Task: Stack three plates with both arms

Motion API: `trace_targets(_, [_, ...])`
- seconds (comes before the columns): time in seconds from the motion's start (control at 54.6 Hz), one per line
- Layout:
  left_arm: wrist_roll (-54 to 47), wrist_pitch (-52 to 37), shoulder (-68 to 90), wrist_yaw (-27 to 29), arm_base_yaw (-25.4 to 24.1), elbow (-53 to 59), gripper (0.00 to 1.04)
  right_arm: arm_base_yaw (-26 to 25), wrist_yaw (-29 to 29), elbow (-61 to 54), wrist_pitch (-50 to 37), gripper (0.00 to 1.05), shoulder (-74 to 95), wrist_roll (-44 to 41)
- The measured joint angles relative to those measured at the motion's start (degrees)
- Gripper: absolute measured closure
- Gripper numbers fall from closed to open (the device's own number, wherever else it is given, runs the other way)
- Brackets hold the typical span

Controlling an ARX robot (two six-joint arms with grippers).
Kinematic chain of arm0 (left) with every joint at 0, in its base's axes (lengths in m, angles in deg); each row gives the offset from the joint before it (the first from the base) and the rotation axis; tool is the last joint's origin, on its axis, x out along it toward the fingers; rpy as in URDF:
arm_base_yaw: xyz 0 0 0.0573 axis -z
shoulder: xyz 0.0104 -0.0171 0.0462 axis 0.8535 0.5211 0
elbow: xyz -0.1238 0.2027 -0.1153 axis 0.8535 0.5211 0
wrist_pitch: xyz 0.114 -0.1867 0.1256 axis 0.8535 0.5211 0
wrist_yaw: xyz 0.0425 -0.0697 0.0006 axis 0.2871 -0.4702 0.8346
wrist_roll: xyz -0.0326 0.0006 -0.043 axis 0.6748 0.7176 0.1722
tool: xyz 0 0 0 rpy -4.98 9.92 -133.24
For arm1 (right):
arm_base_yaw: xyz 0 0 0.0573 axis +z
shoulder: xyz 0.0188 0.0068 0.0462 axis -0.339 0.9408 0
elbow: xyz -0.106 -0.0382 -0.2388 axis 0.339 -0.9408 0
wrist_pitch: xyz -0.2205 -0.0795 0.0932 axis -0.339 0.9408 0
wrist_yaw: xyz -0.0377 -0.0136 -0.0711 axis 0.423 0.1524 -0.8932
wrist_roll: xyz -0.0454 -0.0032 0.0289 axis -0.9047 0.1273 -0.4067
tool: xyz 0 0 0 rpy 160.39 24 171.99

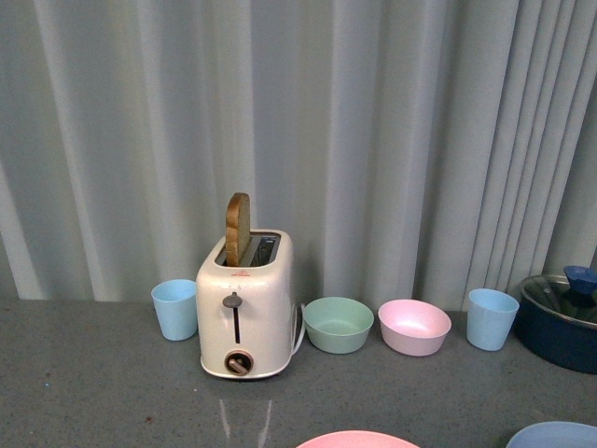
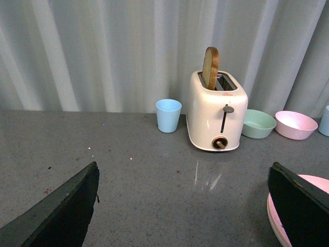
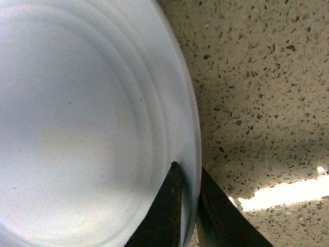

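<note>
The light blue plate (image 3: 77,118) fills the right wrist view, and my right gripper (image 3: 189,177) is shut on its rim, one finger over the inside and one under the edge. In the front view only a sliver of that plate (image 1: 557,434) shows at the bottom right. The pink plate (image 1: 359,440) peeks in at the bottom middle of the front view, and its edge (image 2: 275,218) lies just behind the right finger of my left gripper (image 2: 182,206), which is open over bare grey table. The cream-beige plate is out of view.
A white toaster (image 1: 245,313) with a bread slice (image 1: 238,227) stands mid-table. Beside it are a blue cup (image 1: 175,309), a green bowl (image 1: 338,324), a pink bowl (image 1: 414,327), another blue cup (image 1: 492,318) and a dark blue lidded pot (image 1: 564,317). Grey curtain behind.
</note>
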Motion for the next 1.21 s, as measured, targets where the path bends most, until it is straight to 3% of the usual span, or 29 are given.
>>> trace_targets(0.439, [0.0, 0.0, 0.0, 0.0, 0.0, 0.0, 0.07, -0.4, -1.2, 1.9, 3.8, 1.01, -9.3, -1.0])
trace_targets(0.622, [0.0, 0.0, 0.0, 0.0, 0.0, 0.0, 0.07, 1.9, 0.2, 2.9, 3.7, 1.01, -17.1, -0.2])
trace_targets(0.769, [0.0, 0.0, 0.0, 0.0, 0.0, 0.0, 0.07, 7.9, 2.1, 2.1, 1.8, 1.01, -23.0, 1.4])
trace_targets(0.988, [0.0, 0.0, 0.0, 0.0, 0.0, 0.0, 0.07, 24.9, 3.0, -5.2, -4.0, 1.01, -26.3, 8.0])
trace_targets(1.208, [0.0, 0.0, 0.0, 0.0, 0.0, 0.0, 0.07, 33.4, 3.1, -9.1, -9.7, 1.01, -21.4, 13.9])
